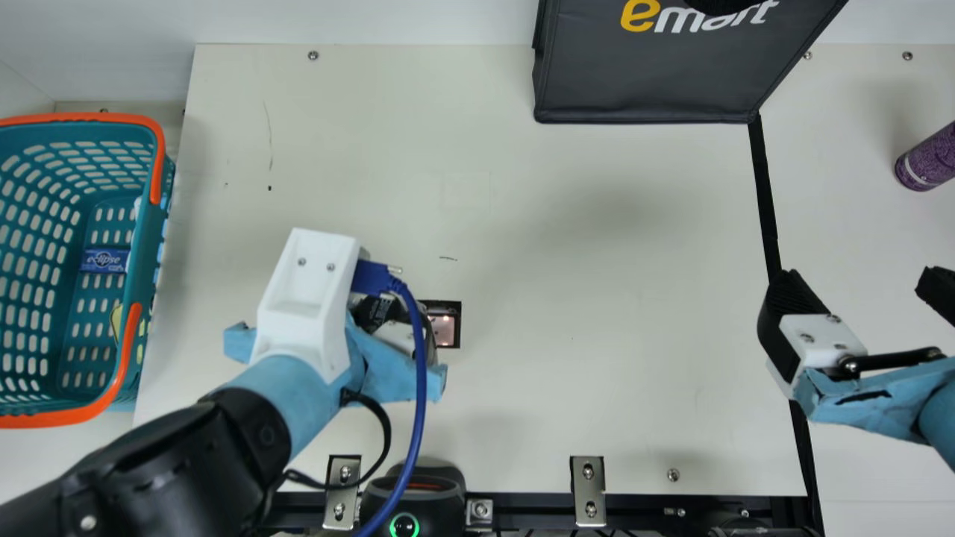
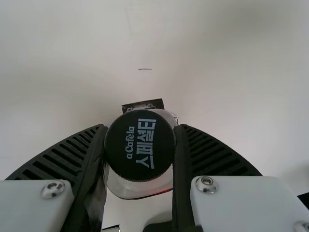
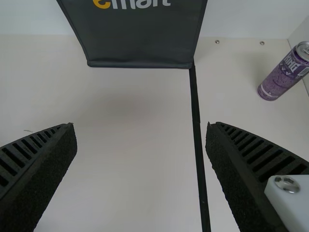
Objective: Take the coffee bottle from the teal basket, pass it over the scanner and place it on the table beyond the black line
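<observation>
Bottle Gripped Beside Scanner; Line Lies to the Right

Near edge: a black device (image 1: 412, 488) with a green ring light sits at the front of the table (image 1: 597, 313).

Next out, the left gripper (image 2: 140, 129) has its two fingers closed on the cap of the coffee bottle (image 2: 140, 145), one on each side. The bottle's long axis is seen almost end-on from the wrist: cap towards the palm, body running away from it, roughly upright by my judgement. Whether the base touches the table cannot be told.

The small lit window (image 1: 442, 330), taken to be the scanner, lies just beside the bottle, on its right. Step in hand, as judged: the scanning pass. It calls for a short shift right with the body over the glass; a turn may be needed if the code faces away.

The right gripper (image 1: 858, 287) is well apart from the bottle, near the black line (image 1: 765, 194), fingers wide open and holding nothing. The left arm is plainly the nearer one.

Farther out, the teal basket (image 1: 143, 276) stands at the left, the purple can (image 1: 929, 160) beyond the line, the dark bag (image 1: 642, 82) at the back.
</observation>
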